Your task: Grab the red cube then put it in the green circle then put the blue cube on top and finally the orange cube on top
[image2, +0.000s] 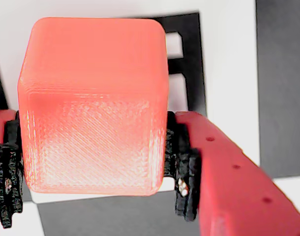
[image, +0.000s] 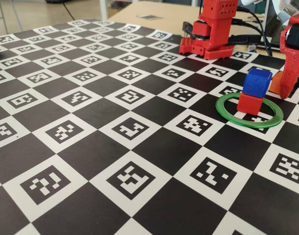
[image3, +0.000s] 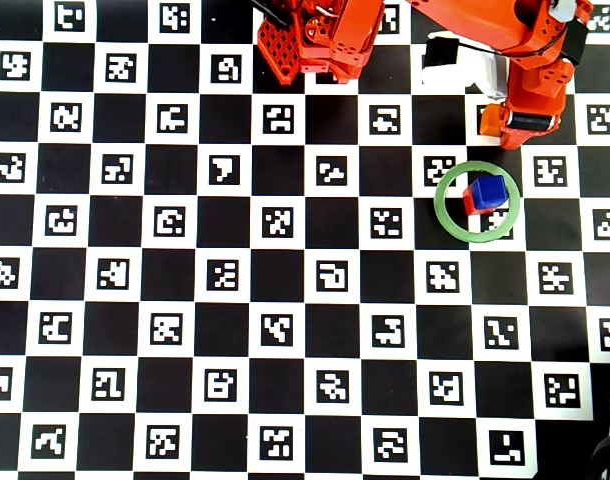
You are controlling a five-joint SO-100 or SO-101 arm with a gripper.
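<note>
Wrist view: unlabelled orange cube (image2: pixel 93 105)

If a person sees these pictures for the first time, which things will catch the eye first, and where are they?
In the wrist view the orange cube fills most of the picture, sitting between the fingers of the red gripper. In the fixed view a small tower stands out at the right: the blue cube on the red cube, inside the green circle. Everything rests on a black-and-white marker board.
</note>
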